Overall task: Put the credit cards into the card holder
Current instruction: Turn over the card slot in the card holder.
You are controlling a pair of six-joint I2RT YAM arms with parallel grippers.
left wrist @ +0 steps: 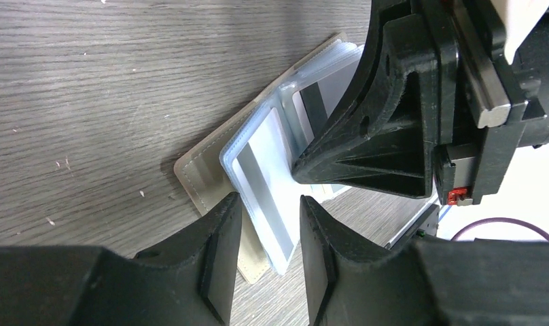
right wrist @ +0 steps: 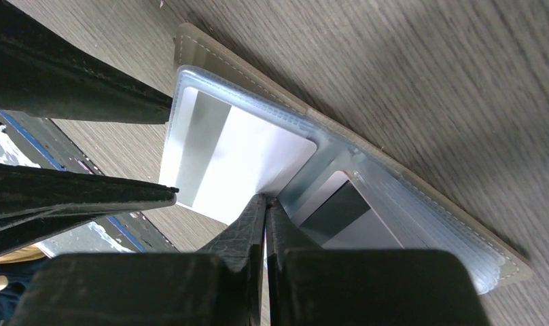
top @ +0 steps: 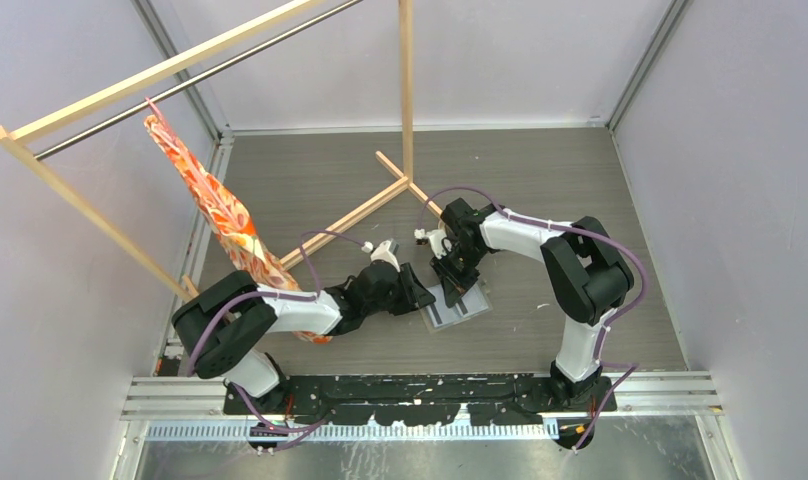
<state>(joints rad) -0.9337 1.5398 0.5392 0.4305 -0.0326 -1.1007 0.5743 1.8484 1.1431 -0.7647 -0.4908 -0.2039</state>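
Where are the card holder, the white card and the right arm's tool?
card holder [right wrist: 258,88]: right wrist view, on its taupe stitched border.
white card [right wrist: 251,163]: right wrist view, on its white face.
right tool [right wrist: 265,198]: right wrist view, at its shut tips.

Probably a robotics lab test cell, white enclosure walls [top: 740,200], aluminium mounting rail [top: 680,392]

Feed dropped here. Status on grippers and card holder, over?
Left gripper open over opened grey-taupe folding card holder. Right gripper shut, tips at white striped plastic card. Nothing blocking.
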